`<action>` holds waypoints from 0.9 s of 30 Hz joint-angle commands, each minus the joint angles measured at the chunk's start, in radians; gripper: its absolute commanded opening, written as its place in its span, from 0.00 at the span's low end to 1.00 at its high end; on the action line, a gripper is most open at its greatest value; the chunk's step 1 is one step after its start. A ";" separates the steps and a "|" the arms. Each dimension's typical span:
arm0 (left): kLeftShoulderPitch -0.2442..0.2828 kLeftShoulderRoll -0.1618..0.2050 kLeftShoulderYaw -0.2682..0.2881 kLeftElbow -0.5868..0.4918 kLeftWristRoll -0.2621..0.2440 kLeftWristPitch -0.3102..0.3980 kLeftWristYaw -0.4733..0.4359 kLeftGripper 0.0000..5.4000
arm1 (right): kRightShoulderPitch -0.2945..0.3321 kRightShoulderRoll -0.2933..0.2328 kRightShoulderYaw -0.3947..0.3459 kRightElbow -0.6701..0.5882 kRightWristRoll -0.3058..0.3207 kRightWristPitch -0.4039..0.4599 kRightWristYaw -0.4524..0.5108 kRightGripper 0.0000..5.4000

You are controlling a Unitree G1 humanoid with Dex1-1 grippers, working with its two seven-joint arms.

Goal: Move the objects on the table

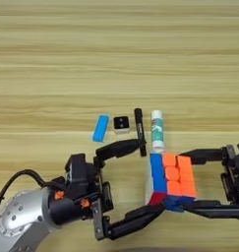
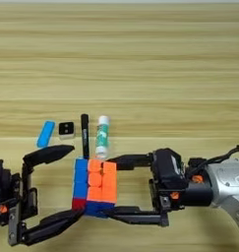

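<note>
- Objects sit in a row on the light-brown wooden table (image 1: 119, 59): blue rectangular block (image 1: 101, 128), small black-and-white cube (image 1: 121, 124), black marker pen (image 1: 139, 131), white-and-green glue stick (image 1: 157, 130).
- Left gripper (image 1: 139, 178): fingers spread apart, lower tip touching the multicoloured puzzle cube (image 1: 172, 180).
- Right gripper (image 2: 112, 187): fingers closed on the cube's far and near sides.

Both arms had silver-grey rounded forearms with small screws, black wrist blocks with orange knobs, and a black cable; each gripper, left gripper (image 1: 148, 179) and right gripper (image 2: 123, 187), bore two long black fingers.
</note>
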 commanded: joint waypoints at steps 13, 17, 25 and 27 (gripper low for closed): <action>-0.003 0.040 -0.031 -0.038 -0.005 0.024 -0.033 0.94 | -0.022 -0.016 0.012 -0.056 0.021 0.039 -0.014 0.62; 0.000 0.042 -0.034 -0.035 -0.002 0.021 -0.039 0.88 | -0.023 -0.012 0.013 -0.063 0.032 0.049 -0.019 0.62; 0.004 0.040 -0.033 -0.030 -0.004 0.019 -0.044 0.74 | -0.024 -0.012 0.013 -0.069 0.038 0.054 -0.026 0.62; 0.006 0.040 -0.032 -0.029 -0.005 0.018 -0.044 0.70 | -0.023 -0.011 0.013 -0.067 0.040 0.054 -0.028 0.62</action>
